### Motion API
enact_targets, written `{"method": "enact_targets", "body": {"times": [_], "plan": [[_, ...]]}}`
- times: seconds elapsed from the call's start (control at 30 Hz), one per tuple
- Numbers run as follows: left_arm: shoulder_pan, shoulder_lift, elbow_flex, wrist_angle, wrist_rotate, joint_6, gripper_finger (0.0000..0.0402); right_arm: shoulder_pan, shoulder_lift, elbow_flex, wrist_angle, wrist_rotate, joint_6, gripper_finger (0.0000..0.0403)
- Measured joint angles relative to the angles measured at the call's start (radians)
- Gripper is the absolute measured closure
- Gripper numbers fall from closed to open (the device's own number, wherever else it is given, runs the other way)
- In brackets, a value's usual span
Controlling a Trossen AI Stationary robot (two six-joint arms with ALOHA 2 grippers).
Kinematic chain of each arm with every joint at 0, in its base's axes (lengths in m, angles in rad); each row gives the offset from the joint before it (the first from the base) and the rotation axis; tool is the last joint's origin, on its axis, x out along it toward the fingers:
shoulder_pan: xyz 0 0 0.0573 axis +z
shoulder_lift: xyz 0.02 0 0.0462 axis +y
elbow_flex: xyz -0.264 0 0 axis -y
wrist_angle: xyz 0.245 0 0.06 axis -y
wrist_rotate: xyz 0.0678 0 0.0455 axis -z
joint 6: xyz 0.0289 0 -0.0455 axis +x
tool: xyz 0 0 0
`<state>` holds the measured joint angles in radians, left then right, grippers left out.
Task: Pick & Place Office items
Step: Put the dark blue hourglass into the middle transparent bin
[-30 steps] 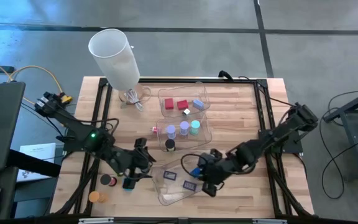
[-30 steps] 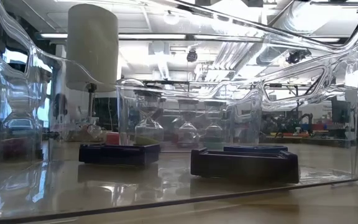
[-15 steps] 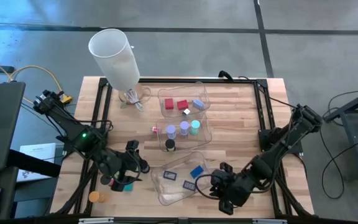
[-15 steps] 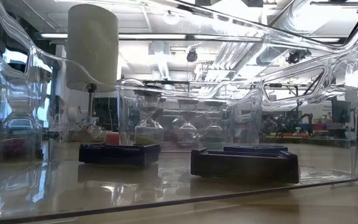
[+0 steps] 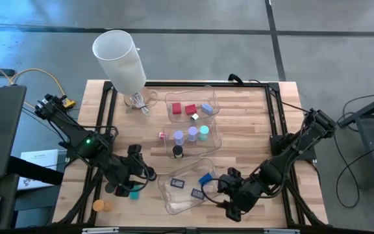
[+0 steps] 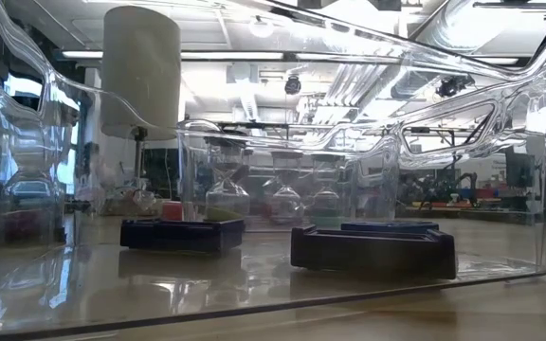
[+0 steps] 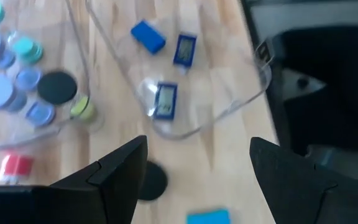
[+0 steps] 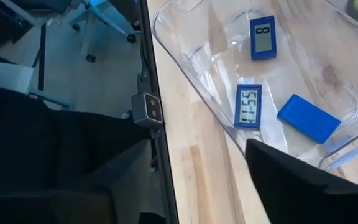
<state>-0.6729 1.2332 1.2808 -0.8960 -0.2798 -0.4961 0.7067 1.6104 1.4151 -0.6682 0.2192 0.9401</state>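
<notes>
I see three flat blue pieces (image 8: 248, 106) lying in the near tray (image 5: 174, 201). The right gripper (image 5: 228, 207) hovers beside it; I can't tell its jaws. The left gripper (image 7: 194, 165) is spread over a black disc (image 7: 149, 182), half hidden, and a teal piece (image 7: 207, 217), cut off.
</notes>
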Motion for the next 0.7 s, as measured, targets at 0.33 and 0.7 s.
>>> {"method": "enact_targets", "body": {"times": [0.33, 0.7], "plan": [[0.0, 0.063, -0.002, -0.203, -0.015, -0.033, 0.0125, 0.0, 0.001, 0.0, -0.001, 0.05, -0.017, 0.0119], [-0.012, 0.192, -0.002, -0.225, -0.013, 0.014, 0.0125, 0.0, 0.001, 0.0, 0.002, 0.097, -0.054, 0.0119]]}}
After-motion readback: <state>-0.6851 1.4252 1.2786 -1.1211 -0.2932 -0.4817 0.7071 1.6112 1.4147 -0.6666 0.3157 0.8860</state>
